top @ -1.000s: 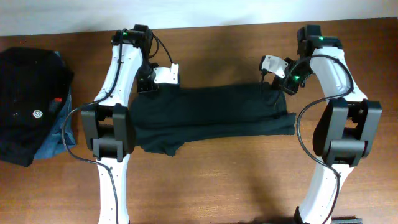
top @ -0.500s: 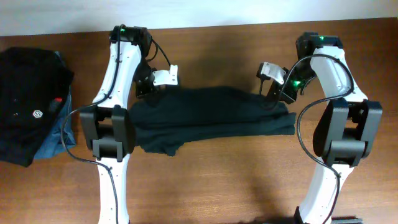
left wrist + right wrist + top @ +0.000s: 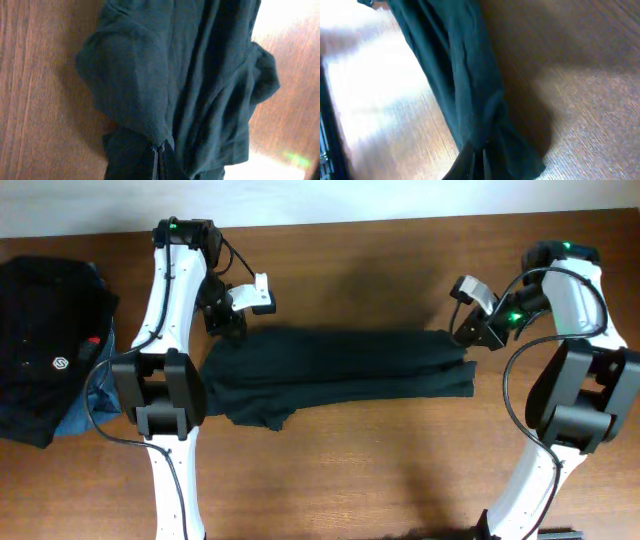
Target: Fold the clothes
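Note:
A dark green garment (image 3: 340, 370) lies stretched left to right across the middle of the wooden table, folded into a long band. My left gripper (image 3: 226, 330) is shut on its upper left corner; in the left wrist view the cloth (image 3: 180, 80) hangs from the closed jaws (image 3: 159, 159). My right gripper (image 3: 470, 337) is shut on its upper right corner; in the right wrist view the cloth (image 3: 465, 85) bunches at the closed jaws (image 3: 481, 159). The cloth is pulled taut between the two grippers.
A pile of dark clothes (image 3: 50, 345) with a blue item under it lies at the table's left edge. The table's far edge (image 3: 330, 220) meets a white wall. Bare wood lies in front of the garment.
Both grippers have moved outward, the left one to the left and the right one to the right, and the garment's top edge has been stretched longer and flatter between them.

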Robot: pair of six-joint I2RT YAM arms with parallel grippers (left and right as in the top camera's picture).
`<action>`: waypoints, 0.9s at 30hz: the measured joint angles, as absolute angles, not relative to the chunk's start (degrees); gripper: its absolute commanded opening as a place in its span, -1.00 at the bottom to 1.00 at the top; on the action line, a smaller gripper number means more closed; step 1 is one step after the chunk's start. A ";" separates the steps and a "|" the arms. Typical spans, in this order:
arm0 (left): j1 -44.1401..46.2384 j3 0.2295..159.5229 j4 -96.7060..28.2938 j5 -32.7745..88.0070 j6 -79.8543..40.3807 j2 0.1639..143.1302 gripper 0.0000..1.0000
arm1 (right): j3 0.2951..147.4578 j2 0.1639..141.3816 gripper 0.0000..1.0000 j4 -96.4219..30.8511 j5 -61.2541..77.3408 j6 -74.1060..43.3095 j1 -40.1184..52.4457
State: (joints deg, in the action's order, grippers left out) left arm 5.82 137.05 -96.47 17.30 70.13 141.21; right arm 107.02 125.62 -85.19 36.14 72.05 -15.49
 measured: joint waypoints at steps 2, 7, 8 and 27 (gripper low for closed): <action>5.93 137.05 -96.47 17.69 68.40 141.21 -0.98 | 107.02 125.62 -0.92 -85.58 36.38 72.03 -15.35; 6.02 137.05 -96.47 18.57 64.18 141.21 -0.98 | 107.04 125.62 -0.92 -86.85 36.80 72.03 -15.29; 6.02 137.05 -96.47 18.72 63.46 141.21 -0.98 | 107.04 125.62 -0.92 -87.02 36.80 72.05 -15.29; 6.04 133.14 -96.44 19.57 61.82 138.32 -0.99 | 107.04 125.62 -0.92 -87.61 36.47 79.50 -15.29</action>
